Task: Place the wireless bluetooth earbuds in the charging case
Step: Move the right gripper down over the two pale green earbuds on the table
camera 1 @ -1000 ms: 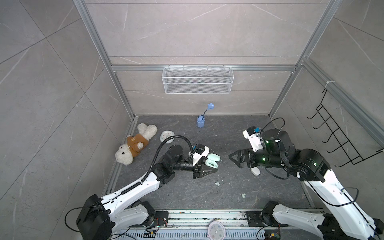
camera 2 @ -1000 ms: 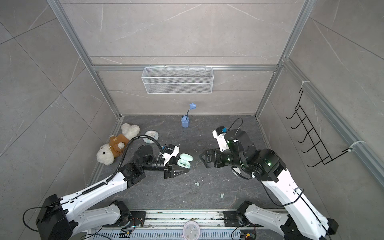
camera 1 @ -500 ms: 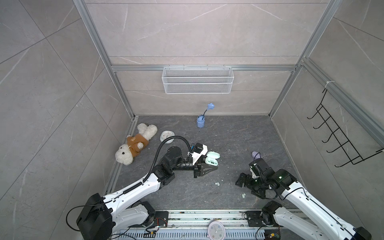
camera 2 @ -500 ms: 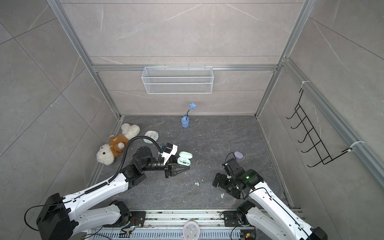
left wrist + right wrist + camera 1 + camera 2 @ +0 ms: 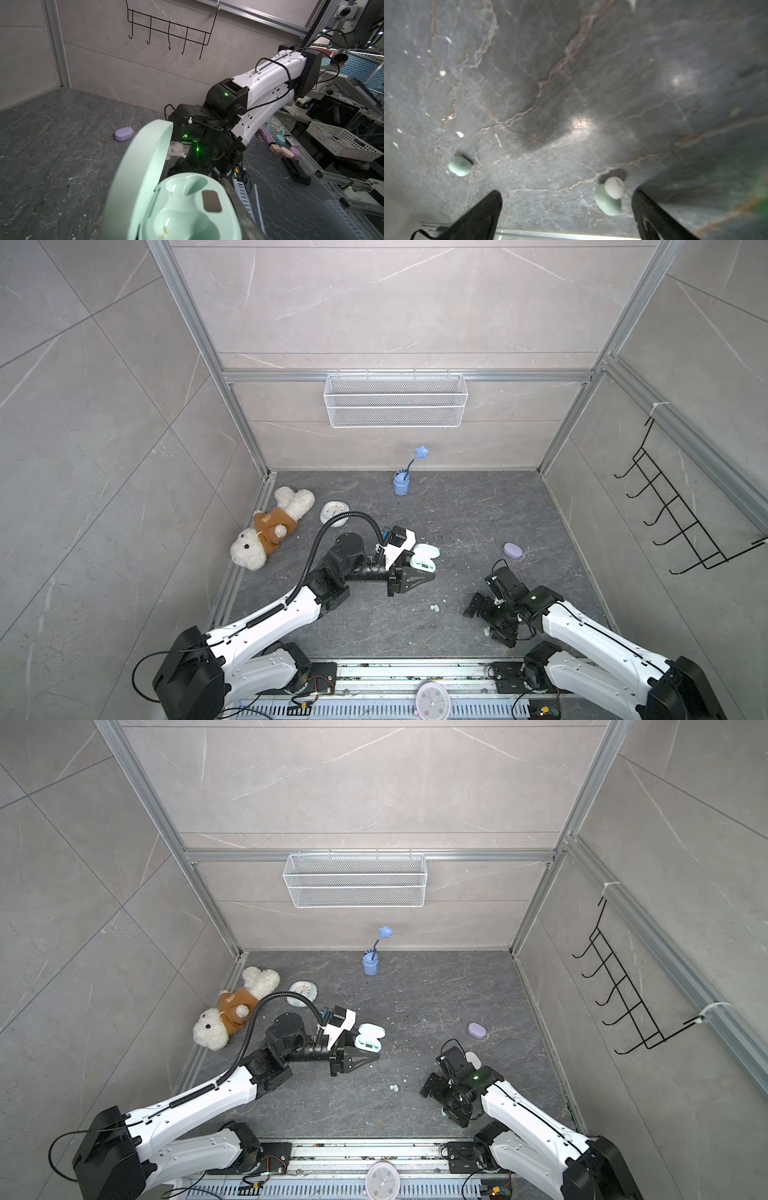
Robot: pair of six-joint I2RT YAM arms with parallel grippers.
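Observation:
My left gripper [image 5: 420, 566] is shut on the mint green charging case [image 5: 424, 559], held above the floor's middle. Its lid [image 5: 143, 176] stands open and both wells [image 5: 187, 207] are empty; one dark finger [image 5: 239, 204] presses its side. Two mint green earbuds lie on the floor. One earbud [image 5: 609, 196], with a white tip, lies between the fingers of my open right gripper [image 5: 565, 197], close to one finger [image 5: 648, 209]. The other earbud [image 5: 459, 166] lies outside the jaws. In both top views the right gripper [image 5: 487, 624] hangs low at the front right.
A lavender case [image 5: 513, 550] lies shut behind the right arm, and a white rounded thing [image 5: 472, 1058] shows beside it. A teddy bear [image 5: 270, 533], a white clock [image 5: 334, 512] and a blue cup [image 5: 401, 483] stand further back. White crumbs dot the floor.
My right arm has swung from beside the mint case down to the front right floor, gripper open. The left gripper with the case has barely moved.

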